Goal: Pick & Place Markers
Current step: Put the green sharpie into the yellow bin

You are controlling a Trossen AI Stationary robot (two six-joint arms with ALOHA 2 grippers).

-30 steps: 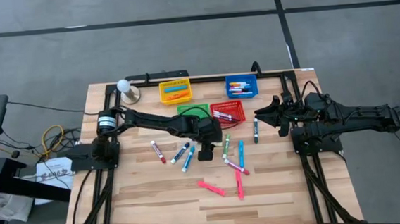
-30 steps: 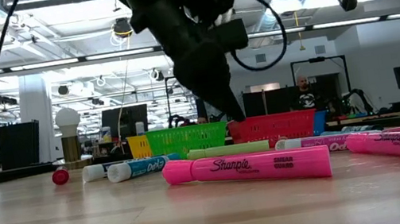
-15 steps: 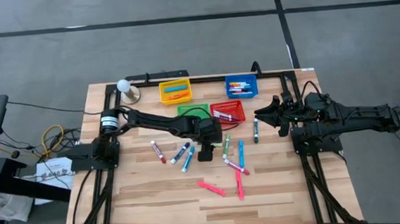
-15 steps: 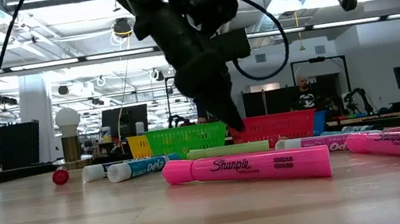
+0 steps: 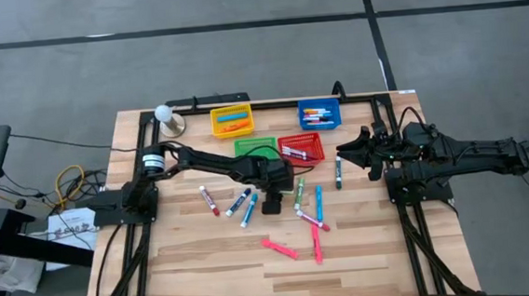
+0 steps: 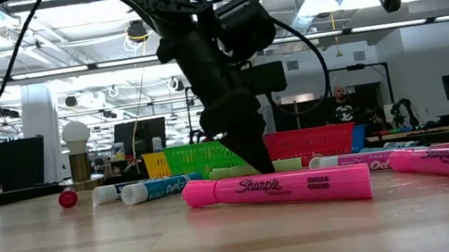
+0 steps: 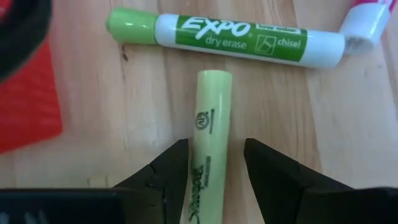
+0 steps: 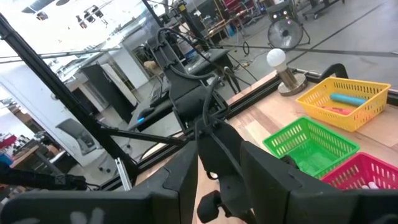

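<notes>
My left gripper (image 7: 216,163) is open and low over the table's middle (image 5: 291,187). Its fingers point down and stand on either side of a yellow-green highlighter (image 7: 212,118), which lies flat on the wood. A green dry-erase marker (image 7: 227,38) lies just beyond it, crosswise. Several more markers lie scattered on the table: red (image 5: 209,200), blue (image 5: 243,206), light blue (image 5: 319,203) and pink (image 5: 279,249). The low view shows the left gripper (image 6: 259,164) coming down just behind a pink highlighter (image 6: 277,192). My right gripper (image 5: 363,150) is open (image 8: 219,163) and waits raised at the table's right side.
Four mesh baskets stand on the far half of the table: yellow (image 5: 232,121), blue (image 5: 319,114), green (image 5: 255,147) and red (image 5: 300,149). The red basket's edge (image 7: 25,99) is close beside the left gripper. A white ball on a stand (image 5: 163,113) is at the far left. Bare wood lies along the near edge.
My left gripper has come down from basket height to just above the table, over the yellow-green highlighter. The right arm and the markers have kept still.
</notes>
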